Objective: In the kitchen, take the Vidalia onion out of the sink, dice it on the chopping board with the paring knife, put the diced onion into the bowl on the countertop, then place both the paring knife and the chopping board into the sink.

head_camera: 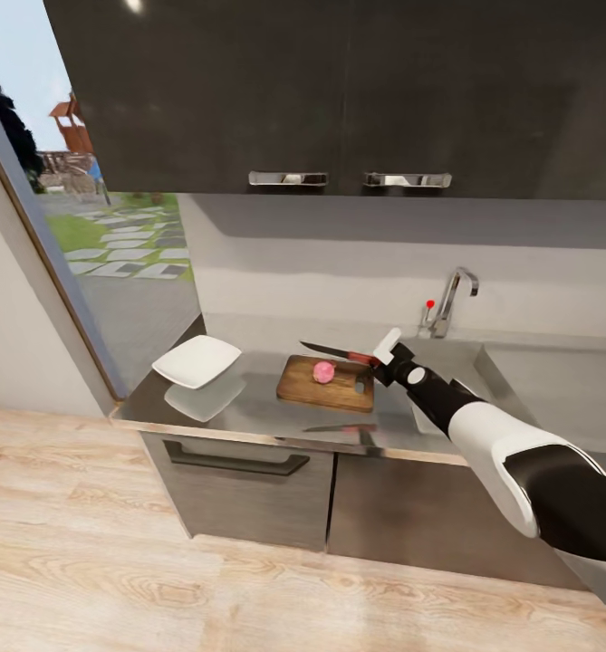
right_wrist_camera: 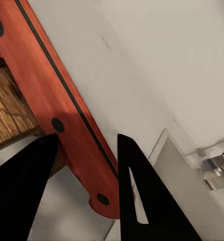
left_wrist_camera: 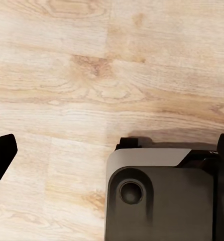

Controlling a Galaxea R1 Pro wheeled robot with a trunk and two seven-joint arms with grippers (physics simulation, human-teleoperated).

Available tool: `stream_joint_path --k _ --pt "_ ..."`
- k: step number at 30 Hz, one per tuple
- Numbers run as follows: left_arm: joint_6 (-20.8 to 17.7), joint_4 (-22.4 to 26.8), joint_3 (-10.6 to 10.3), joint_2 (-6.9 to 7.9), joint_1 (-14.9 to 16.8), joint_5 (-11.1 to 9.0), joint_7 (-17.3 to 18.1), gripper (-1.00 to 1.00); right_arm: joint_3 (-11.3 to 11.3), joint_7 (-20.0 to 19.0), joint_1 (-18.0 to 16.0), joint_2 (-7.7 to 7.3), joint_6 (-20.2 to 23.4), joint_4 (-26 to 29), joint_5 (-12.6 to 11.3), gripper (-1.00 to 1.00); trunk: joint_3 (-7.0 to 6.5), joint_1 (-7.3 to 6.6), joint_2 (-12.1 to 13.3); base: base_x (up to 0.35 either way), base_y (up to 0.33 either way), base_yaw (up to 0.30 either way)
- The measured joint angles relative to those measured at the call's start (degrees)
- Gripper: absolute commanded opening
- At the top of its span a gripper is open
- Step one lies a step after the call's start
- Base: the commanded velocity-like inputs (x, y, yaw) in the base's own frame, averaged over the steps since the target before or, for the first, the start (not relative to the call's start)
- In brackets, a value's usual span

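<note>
Jaws of the right gripper [head_camera: 375,359] pinch the red handle of the knife [head_camera: 339,352], near the centre of the head view; the dark blade points toward the frame's left and hangs above the onion [head_camera: 323,370], a pinkish ball lying on the board [head_camera: 326,382]. From the right wrist, the handle [right_wrist_camera: 67,108] runs slantwise between the two black fingers [right_wrist_camera: 142,196], with a corner of the board's grain at the frame's left edge. Board and white bowl [head_camera: 197,360] both rest on the grey table [head_camera: 248,412], the bowl well to the board's left, near the window. Right of the board lies the sink [head_camera: 484,362], its faucet [head_camera: 452,299] and red knob [head_camera: 429,303] behind it. Left gripper [left_wrist_camera: 112,150] hangs over the wooden floor [left_wrist_camera: 92,75], its jaws spread wide at the frame's two sides.
</note>
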State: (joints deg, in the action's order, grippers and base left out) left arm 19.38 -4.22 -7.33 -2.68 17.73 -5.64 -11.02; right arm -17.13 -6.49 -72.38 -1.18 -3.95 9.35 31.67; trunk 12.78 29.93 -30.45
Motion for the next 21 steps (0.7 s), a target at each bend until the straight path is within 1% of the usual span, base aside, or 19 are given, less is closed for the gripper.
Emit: stream_joint_path --k 1,9,21 --pt "-0.01 0.0 0.0 0.0 0.0 0.01 0.0 1.0 0.0 -0.26 0.0 0.35 0.03 -0.29 0.1 -1.0 0.0 0.0 0.0 0.0 0.0 0.0" --pt "-0.03 0.0 0.0 0.0 0.0 0.01 0.0 1.0 0.05 -0.45 0.0 0.7 -0.04 -0.68 0.27 -1.0 0.0 0.0 0.0 0.0 0.0 0.0" --pt "-0.03 0.0 0.0 0.0 0.0 0.02 0.0 1.0 0.05 -0.5 0.0 0.85 -0.03 -1.26 0.36 -1.0 0.0 0.0 0.0 0.0 0.0 0.0"
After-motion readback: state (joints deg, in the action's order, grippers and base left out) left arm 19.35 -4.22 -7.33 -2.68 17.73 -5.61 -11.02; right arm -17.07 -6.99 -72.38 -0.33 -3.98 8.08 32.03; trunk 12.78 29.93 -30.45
